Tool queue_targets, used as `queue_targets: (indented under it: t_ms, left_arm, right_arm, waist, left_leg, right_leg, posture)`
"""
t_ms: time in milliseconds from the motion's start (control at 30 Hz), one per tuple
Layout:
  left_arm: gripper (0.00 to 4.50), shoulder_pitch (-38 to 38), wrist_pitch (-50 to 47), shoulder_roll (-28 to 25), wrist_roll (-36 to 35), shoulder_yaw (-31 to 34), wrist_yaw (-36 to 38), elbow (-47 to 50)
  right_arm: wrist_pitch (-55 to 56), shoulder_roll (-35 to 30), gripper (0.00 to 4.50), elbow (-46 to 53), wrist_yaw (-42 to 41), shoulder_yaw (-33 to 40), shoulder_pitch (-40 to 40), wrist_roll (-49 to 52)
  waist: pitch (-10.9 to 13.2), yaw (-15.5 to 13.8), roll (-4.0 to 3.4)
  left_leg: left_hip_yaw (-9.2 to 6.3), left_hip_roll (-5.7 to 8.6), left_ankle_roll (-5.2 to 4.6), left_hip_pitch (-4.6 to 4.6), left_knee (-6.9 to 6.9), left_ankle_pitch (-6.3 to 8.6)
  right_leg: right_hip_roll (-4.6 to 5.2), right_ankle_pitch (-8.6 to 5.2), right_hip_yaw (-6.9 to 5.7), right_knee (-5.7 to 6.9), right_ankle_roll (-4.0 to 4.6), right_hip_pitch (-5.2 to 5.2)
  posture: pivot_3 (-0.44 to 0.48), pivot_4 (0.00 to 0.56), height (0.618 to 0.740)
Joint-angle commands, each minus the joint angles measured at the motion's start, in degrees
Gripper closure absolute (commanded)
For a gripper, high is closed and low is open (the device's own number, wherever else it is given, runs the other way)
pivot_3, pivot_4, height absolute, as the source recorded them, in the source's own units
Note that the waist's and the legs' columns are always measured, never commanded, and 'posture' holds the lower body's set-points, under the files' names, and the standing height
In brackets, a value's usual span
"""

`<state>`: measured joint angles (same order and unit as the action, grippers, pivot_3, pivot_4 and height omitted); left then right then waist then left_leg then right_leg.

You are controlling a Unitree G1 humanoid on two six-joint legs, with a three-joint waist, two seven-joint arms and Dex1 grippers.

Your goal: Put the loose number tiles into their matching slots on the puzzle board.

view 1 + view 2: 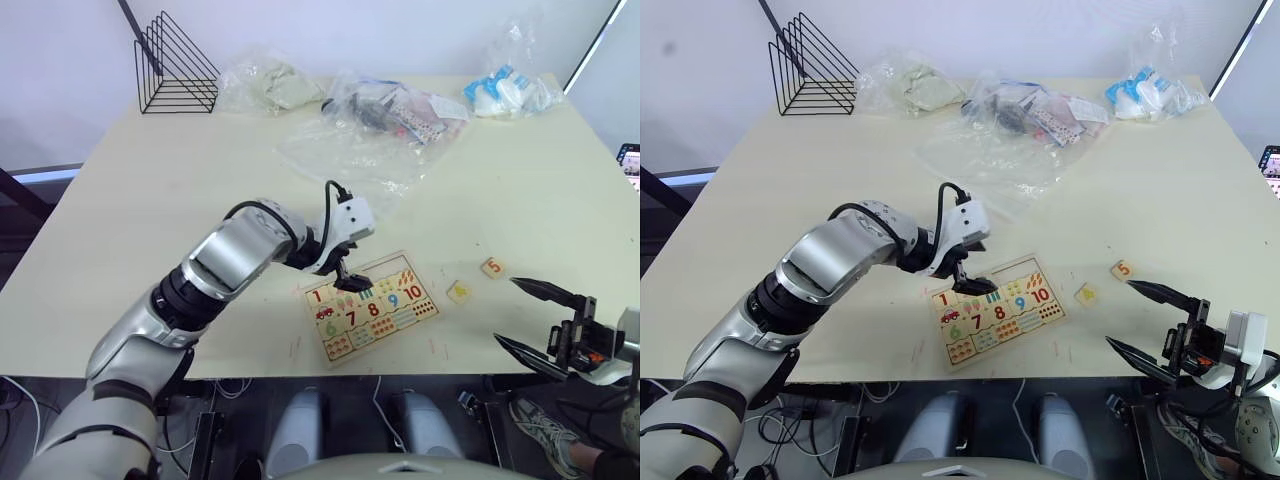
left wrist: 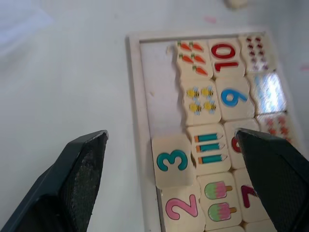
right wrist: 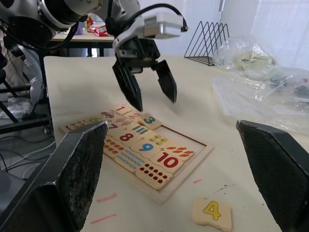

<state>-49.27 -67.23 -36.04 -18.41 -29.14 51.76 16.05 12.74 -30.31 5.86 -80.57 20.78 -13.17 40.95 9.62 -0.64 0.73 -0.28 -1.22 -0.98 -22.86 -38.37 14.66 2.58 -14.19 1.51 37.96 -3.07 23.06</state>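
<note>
Right gripper (image 1: 535,316) nearest, low at the worktop's (image 1: 180,200) near right edge, fingers spread wide, nothing between them. Just beyond it, two loose tiles flat on the worktop: the 4 tile (image 1: 459,291) closer to the board, the 5 tile (image 1: 492,267) a little farther out; both apart from the board and from each other. Puzzle board (image 1: 992,309) near the front edge, centre, lying flat and skewed. Left gripper (image 1: 976,284) hovering over the board's top row, fingers spread and holding nothing, above the 3 tile (image 2: 172,161), which sits slightly crooked, not fully seated by the look of it. Bare wooden recesses (image 2: 161,82) open beyond the 3, beside the carrots picture tile (image 2: 190,59) and bees picture tile. Judged handling: tiles thin, stiff, light wood, smooth-faced and likely to skid if pushed; low profile, so best pinched across two opposite edges, fingers coming straight down. Seating probably needs squaring to the recess before release. Far side: clear plastic bags (image 1: 365,125) with oddments, black wire rack (image 1: 172,68) at the far left corner.
</note>
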Motion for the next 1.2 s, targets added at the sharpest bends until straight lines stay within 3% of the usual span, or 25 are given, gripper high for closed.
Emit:
queue_targets:
  t_ms: [33,533,667,867,900,1200]
  left_arm:
    - [0.02,1.16,4.37,-0.58,-2.11,5.63,1.93,-1.74]
    - [0.02,14.48,28.22,-6.99,-2.83,15.16,13.26,-9.75]
    - [1.57,16.04,30.54,-6.96,-2.47,15.77,14.44,-10.82]
    - [4.28,17.11,32.84,-6.7,-1.38,14.62,15.99,-11.83]
    - [4.47,17.29,33.09,-6.51,-1.25,14.31,16.27,-11.81]
    - [4.47,17.19,36.02,-4.38,2.27,10.18,17.89,-13.16]
  right_arm:
    - [0.89,-0.31,0.0,0.69,0.15,1.55,-0.16,0.84]
    - [1.4,-0.42,0.0,-1.11,-0.02,2.53,-0.36,0.75]
    - [1.55,-0.6,0.0,-2.01,-0.09,2.76,-0.13,0.71]
    - [1.89,-0.38,0.0,-2.29,0.34,2.76,-0.2,0.55]
    - [1.97,-0.32,0.0,-2.35,0.51,2.76,-0.3,0.43]
    - [2.83,0.09,0.0,-2.78,1.26,3.36,-2.41,0.35]
  waist:
    - [0.0,0.01,0.0]
    - [0.0,-0.04,-0.01]
    - [0.0,-0.13,-0.01]
    - [0.0,-0.04,-0.01]
    - [0.0,-0.04,-0.01]
    - [-0.01,-0.06,-0.01]
  left_leg:
    - [0.0,0.0,0.0,0.0,0.0,0.0]
    - [0.05,-0.01,0.0,0.01,0.0,0.0]
    - [0.06,-0.01,0.0,0.01,0.0,0.0]
    - [0.06,-0.01,0.0,0.01,0.0,0.0]
    - [0.06,-0.01,0.0,0.01,0.0,0.0]
    - [0.06,0.0,0.0,0.01,0.01,0.0]
  right_leg:
    - [0.0,0.0,0.0,0.0,0.0,0.0]
    - [0.01,0.0,0.0,0.0,0.01,0.0]
    - [0.01,0.0,0.0,0.0,0.01,0.0]
    - [0.01,0.0,-0.01,0.0,0.0,0.0]
    - [0.01,0.0,-0.01,0.0,0.01,0.0]
    - [0.01,0.0,-0.01,0.0,0.0,0.0]
  posture:
    - [0.0,0.15,0.74]
    - [0.0,0.15,0.74]
    - [0.0,0.15,0.74]
    - [0.0,0.15,0.74]
    - [0.0,0.15,0.74]
    - [0.0,0.15,0.74]
